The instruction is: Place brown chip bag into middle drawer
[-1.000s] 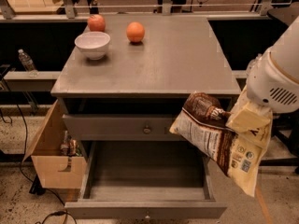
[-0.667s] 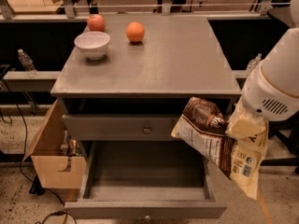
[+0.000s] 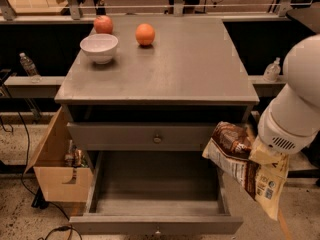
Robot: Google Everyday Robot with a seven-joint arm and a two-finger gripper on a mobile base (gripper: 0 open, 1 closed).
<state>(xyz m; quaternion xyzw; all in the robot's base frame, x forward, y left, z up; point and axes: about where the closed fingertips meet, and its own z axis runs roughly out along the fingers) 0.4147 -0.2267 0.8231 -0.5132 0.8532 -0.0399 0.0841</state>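
Note:
The brown chip bag [image 3: 243, 166] hangs in the air at the right, tan-yellow with dark brown patches, tilted down to the right. My gripper [image 3: 261, 153] is shut on its upper right part, under the big white arm [image 3: 295, 109]. The bag is over the right back corner of the middle drawer [image 3: 155, 184], which is pulled open with its flat grey floor bare. The bag's lower end hangs outside the drawer's right wall.
The closed drawer face with a round knob [image 3: 157, 139] sits above the open one. On the cabinet top stand a white bowl [image 3: 99, 47], a red apple [image 3: 103, 24] and an orange fruit [image 3: 145, 34]. A cardboard box [image 3: 57, 166] stands left of the drawer.
The arm and the held bag have moved a little to the right and down. The drawer and the things on top have not moved.

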